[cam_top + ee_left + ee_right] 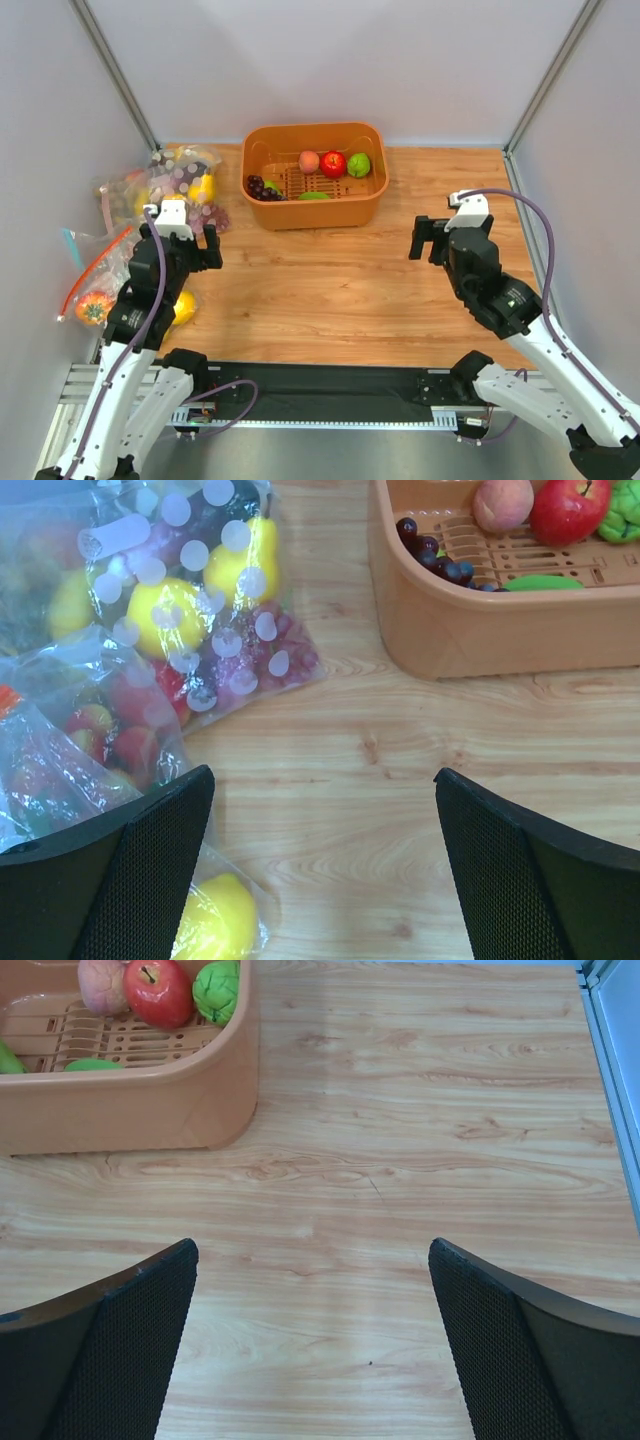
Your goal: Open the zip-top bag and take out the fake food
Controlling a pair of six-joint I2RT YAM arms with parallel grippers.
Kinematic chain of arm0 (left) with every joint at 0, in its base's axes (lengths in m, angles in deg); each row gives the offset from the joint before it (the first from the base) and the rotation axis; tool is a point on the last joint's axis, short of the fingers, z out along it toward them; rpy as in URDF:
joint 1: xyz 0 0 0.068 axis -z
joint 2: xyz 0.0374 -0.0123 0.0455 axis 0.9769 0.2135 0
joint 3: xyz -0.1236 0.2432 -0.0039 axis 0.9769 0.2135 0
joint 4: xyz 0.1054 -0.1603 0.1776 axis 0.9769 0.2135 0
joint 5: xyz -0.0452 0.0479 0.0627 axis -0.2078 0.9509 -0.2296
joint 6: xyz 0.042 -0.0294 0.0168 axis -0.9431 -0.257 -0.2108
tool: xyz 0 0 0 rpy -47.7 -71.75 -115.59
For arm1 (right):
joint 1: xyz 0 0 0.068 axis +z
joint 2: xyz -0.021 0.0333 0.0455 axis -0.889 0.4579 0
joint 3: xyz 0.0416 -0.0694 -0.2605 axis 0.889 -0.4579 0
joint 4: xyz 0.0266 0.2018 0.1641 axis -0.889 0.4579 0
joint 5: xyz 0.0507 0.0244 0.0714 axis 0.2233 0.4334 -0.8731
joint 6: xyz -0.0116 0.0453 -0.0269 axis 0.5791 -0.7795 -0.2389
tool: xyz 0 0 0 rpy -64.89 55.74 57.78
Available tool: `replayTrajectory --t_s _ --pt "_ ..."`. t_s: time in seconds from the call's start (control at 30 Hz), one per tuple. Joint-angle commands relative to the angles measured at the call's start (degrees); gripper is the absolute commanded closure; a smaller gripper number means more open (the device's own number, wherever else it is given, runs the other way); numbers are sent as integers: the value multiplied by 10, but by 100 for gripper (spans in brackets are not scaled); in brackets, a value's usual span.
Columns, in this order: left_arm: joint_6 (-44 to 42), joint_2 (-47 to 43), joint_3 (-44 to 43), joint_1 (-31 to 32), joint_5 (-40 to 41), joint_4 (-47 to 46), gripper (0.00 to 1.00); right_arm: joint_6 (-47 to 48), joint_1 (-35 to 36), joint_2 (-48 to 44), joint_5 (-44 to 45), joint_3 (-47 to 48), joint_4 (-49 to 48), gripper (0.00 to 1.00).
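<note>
Left claw (322, 776) wide open, empty; right claw (311, 1246) wide open, empty.

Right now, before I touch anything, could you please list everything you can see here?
basket: one, orange, far middle of the table
peach: one, pink, in the basket
apple: one, red, beside the peach
green fruit: one, green, right of the apple
grapes: one bunch, purple, at the basket's left end
zip-top bag: one, clear with an orange-red strip, left edge
fake food: at least two pieces, orange and yellow, in that bag
other bags: several, clear, filled, far left; count unclear
table: one, light wood
left gripper: one, black, open, by the bags
right gripper: one, black, open, over bare wood
</note>
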Motion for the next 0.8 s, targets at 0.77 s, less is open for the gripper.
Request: replayTrajectory --t_s 0.77 --pt "29 98 -36 -19 194 52 1 -26 3 -58 -89 -9 36 0"
